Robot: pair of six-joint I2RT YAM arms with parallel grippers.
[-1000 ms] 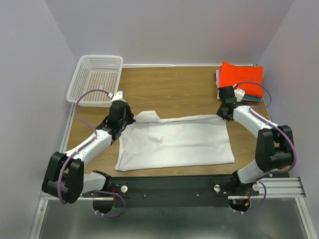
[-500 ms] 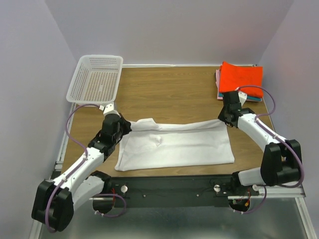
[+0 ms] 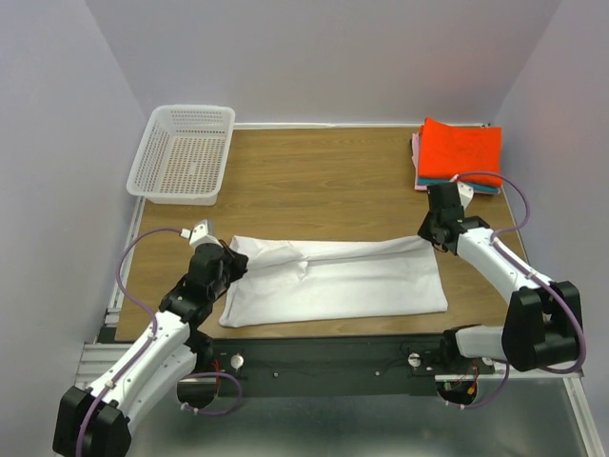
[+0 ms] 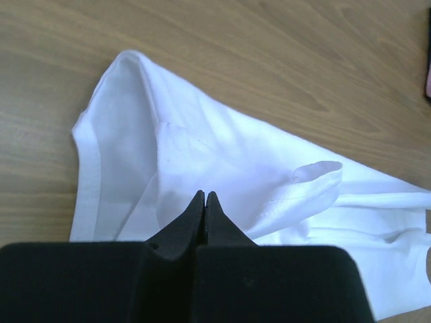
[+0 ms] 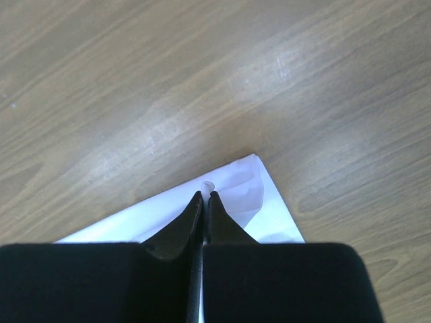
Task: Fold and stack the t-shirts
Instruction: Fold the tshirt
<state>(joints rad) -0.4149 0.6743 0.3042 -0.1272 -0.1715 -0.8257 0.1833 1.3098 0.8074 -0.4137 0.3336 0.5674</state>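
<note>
A plain white t-shirt lies across the near part of the wooden table, its far edge folded over towards the front. My left gripper is shut on the shirt's left far edge; in the left wrist view the closed tips sit in loose white cloth. My right gripper is shut on the shirt's right far corner; in the right wrist view a bit of white cloth pokes out between the tips. A folded orange-red shirt tops a stack with teal and pink edges at the back right.
A white plastic mesh basket stands at the back left corner. Bare wooden table lies between the basket and the stack. Grey walls close in the left, right and back sides. The metal rail with the arm bases runs along the near edge.
Both grippers have moved towards the near edge, drawing the shirt's far edge forward over itself. The shirt now looks narrower front to back. The left arm has swung down and towards the front.
</note>
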